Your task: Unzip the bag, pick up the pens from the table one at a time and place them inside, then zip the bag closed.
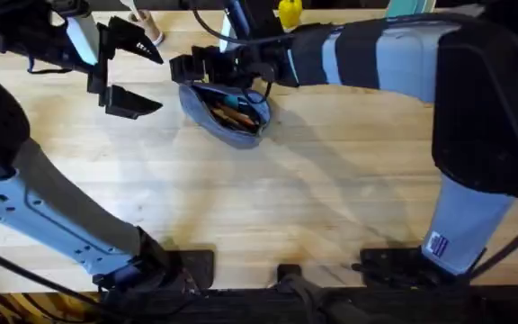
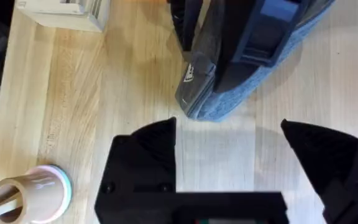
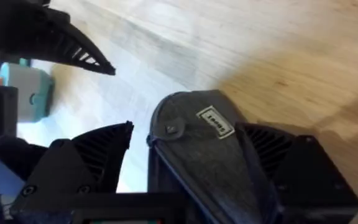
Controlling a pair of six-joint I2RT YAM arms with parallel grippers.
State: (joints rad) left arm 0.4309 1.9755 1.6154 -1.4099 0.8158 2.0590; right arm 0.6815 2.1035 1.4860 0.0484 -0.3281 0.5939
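Note:
The grey-blue bag [image 1: 227, 112] lies unzipped at the back of the table [image 1: 268, 207], with orange pens [image 1: 234, 114] showing inside its mouth. My right gripper [image 1: 203, 74] reaches across to the bag's left end. In the right wrist view that end [image 3: 197, 124] sits between my right gripper's [image 3: 185, 134] open fingers, one finger [image 3: 272, 155] against the fabric and a thin gap on the other side. My left gripper [image 1: 156, 81] hangs open and empty just left of the bag. From the left wrist, the bag's end [image 2: 207, 99] lies a little beyond my left gripper [image 2: 229, 134].
A tan cup [image 2: 33, 196] with a stick in it stands at the table's back left, by a white slotted object [image 2: 67, 12]. A teal object [image 3: 30, 93] shows off to one side. A yellow item [image 1: 289, 13] is at the back edge. The front half of the table is bare wood.

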